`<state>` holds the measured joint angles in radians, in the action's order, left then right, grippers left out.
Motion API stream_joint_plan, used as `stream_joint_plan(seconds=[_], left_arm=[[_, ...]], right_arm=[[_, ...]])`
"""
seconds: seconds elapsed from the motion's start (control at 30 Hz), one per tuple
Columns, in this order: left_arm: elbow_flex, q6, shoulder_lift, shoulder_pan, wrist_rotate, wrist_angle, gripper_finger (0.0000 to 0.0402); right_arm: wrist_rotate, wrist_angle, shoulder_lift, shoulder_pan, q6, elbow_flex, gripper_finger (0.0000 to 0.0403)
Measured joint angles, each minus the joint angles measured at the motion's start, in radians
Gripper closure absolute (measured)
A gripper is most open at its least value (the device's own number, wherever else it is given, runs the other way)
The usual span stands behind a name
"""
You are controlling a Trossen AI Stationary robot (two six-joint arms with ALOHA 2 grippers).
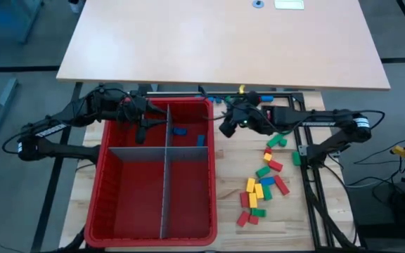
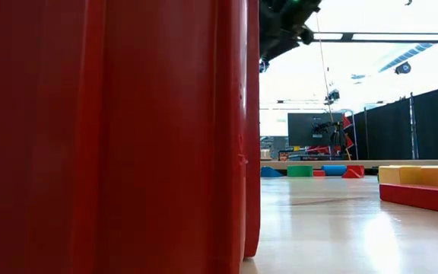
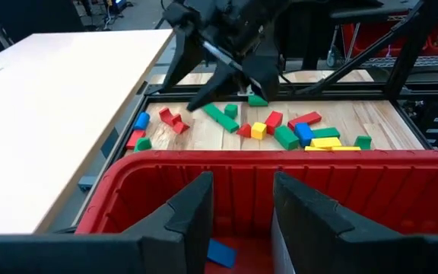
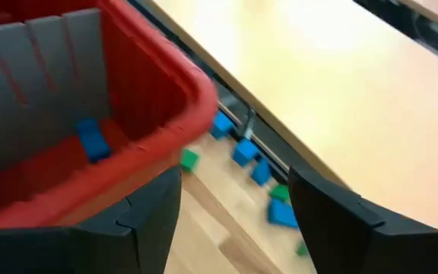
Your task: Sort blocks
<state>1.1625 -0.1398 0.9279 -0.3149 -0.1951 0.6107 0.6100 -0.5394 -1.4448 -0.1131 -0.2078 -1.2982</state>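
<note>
I'm working in what looks like a robotics lab or demo hall: my arms are bolted to a black metal frame [image 1: 308,165] around a pale wooden table [image 1: 223,42], and cables [image 1: 399,172] trail off beside it on a grey floor. Looking level across the tabletop, I see a big open room with black partition curtains [image 2: 424,122], bright strip lights [image 2: 401,36] overhead and a dark monitor screen [image 2: 310,128] on more equipment in the distance.
</note>
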Motion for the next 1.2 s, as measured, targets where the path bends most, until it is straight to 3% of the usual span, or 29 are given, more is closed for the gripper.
stream_joint_plan(seconds=[0.3, 0.63, 0.73, 1.0, 1.2], left_arm=[[0.0, 0.0, 0.001, 0.0, 0.0, -0.001, 0.0263], [0.0, 0.0, 0.001, 0.0, 0.0, 0.0, 0.0271], [0.0, 0.0, 0.001, 0.0, 0.0, -0.003, 0.027], [0.0, 0.003, 0.002, 0.0, 0.0, -0.006, 0.0262], [0.0, 0.003, 0.002, 0.0, 0.0, -0.006, 0.027]], right_arm=[[0.003, -0.045, 0.05, -0.061, -0.068, 0.127, 0.0192], [-0.01, 0.093, 0.109, -0.186, -0.082, 0.345, 0.02], [-0.103, 0.151, 0.105, -0.265, -0.093, 0.356, 0.0206], [-0.496, 0.305, 0.051, -0.509, -0.194, 0.332, 0.0215], [-0.585, 0.306, -0.026, -0.583, -0.187, 0.267, 0.0213]])
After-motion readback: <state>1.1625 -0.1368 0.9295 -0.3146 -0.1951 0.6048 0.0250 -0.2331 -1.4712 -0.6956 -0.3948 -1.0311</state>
